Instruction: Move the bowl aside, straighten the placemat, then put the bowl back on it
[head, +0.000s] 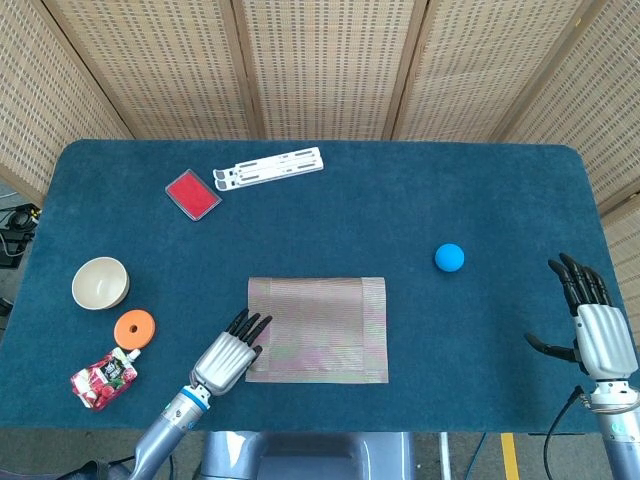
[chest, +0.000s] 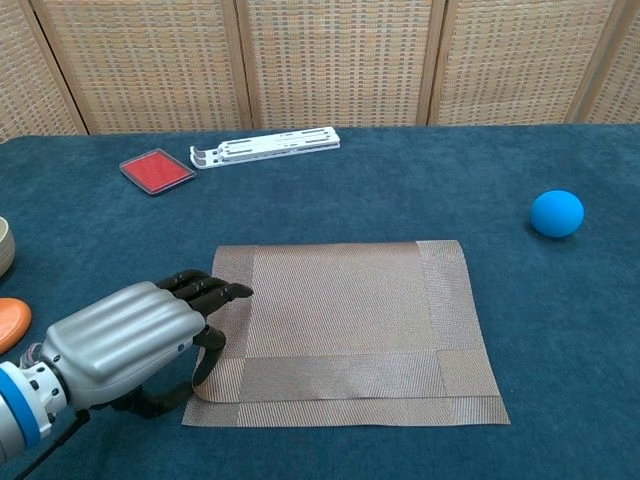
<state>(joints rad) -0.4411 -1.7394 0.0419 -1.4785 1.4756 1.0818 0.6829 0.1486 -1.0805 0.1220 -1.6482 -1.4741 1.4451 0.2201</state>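
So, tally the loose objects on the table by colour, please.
Red: 2 – flat red case, red snack pouch
White: 1 – white folding stand
Cream: 1 – cream bowl
Orange: 1 – orange disc
Blue: 1 – blue ball
Brown: 1 – woven placemat
Total: 7

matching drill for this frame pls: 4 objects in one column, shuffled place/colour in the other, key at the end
Things:
1. bowl
2. placemat
3. ball
4. left hand

Descriptions:
A. blue, alone on the right part of the table
B. at the placemat's near left corner, fingers on its edge
C. cream, at the far left, beside an orange disc
D. woven, grey-brown, mid-table, nothing standing on it

Pairs: 1-C, 2-D, 3-A, 4-B
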